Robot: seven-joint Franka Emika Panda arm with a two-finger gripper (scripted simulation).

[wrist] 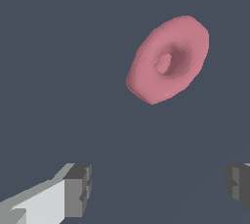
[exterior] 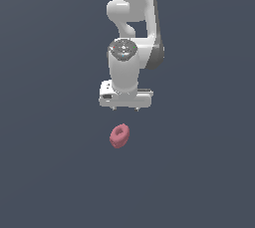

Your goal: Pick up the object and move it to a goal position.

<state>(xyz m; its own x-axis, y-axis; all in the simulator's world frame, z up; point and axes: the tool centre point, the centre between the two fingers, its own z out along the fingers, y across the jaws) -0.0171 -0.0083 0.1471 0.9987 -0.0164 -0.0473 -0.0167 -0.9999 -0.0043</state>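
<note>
The gripper [wrist: 158, 189] is spread wide and holds nothing, its fingers [wrist: 78, 189] well apart. One pink object [exterior: 119, 136] lies on the table [exterior: 50, 172], near the gripper, untouched.

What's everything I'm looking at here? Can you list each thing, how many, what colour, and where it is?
Pink blob: one, dusky pink-red with a dimple in its middle, lying on the surface just in front of the gripper, not touched by it.
Surface: one, plain dark blue-grey, filling the whole scene.
Robot arm: one, white with dark grey joints, coming in from the top of the exterior view.
Gripper: one, white body with grey fingertips, open wide with nothing between them; the blob sits ahead of them in the wrist view.
</note>
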